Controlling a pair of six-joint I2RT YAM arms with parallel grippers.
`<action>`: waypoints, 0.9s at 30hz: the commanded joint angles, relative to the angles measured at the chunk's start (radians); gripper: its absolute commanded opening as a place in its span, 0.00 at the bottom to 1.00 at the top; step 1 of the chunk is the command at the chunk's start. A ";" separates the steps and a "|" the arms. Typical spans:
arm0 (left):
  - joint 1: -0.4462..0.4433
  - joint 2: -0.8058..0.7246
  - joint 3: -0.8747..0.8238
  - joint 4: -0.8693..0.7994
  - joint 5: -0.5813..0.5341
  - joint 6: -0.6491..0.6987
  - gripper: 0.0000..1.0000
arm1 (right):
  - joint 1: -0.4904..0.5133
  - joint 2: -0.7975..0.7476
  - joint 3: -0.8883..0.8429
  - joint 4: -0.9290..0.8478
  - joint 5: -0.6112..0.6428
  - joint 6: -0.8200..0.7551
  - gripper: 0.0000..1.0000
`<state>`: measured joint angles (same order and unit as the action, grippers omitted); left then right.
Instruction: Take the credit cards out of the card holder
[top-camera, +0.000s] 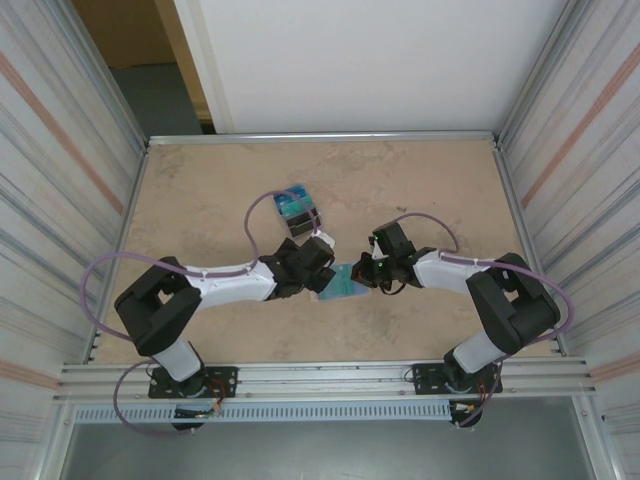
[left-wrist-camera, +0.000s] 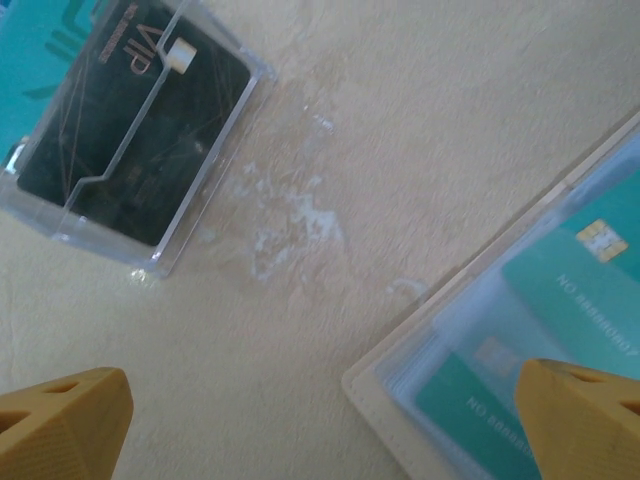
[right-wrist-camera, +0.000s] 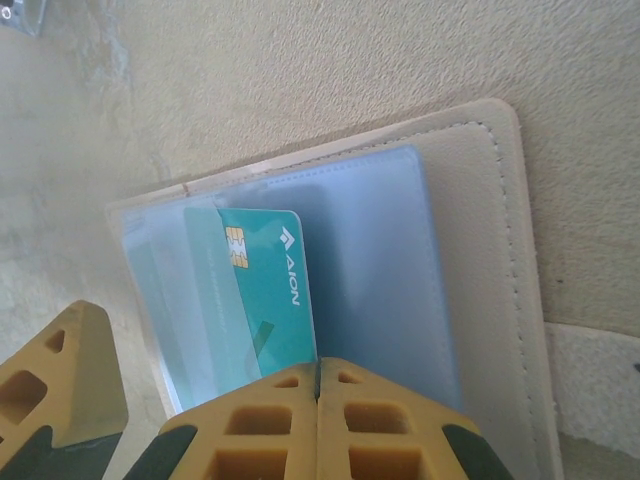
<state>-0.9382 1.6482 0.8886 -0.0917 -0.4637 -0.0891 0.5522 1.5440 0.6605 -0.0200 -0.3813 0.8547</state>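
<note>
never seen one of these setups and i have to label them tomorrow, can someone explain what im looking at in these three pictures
These are two robot arms bolted at the near edge of a table. The top picture looks down from above and behind them; the other two come from a camera on each wrist, so the yellow blocks are gripper fingers. Between the arms lies an open beige card holder with a teal card in its clear sleeve. Farther back sits a clear plastic case with a black card inside. The left gripper is wide open and holds nothing. The right gripper is shut at the holder's edge by the teal card; whether it pinches the card is unclear.
</note>
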 joint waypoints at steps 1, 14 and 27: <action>-0.008 0.042 0.032 0.028 0.014 0.034 0.99 | 0.009 0.014 0.034 0.003 0.007 -0.003 0.00; -0.009 0.085 0.023 0.033 0.005 0.071 0.99 | -0.018 0.041 0.090 -0.059 -0.011 -0.052 0.00; -0.009 0.105 0.020 0.025 0.020 0.057 0.99 | -0.038 0.051 -0.004 0.177 -0.174 0.048 0.17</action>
<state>-0.9382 1.7267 0.8993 -0.0536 -0.4526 -0.0368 0.5228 1.5719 0.6769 0.0818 -0.4950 0.8639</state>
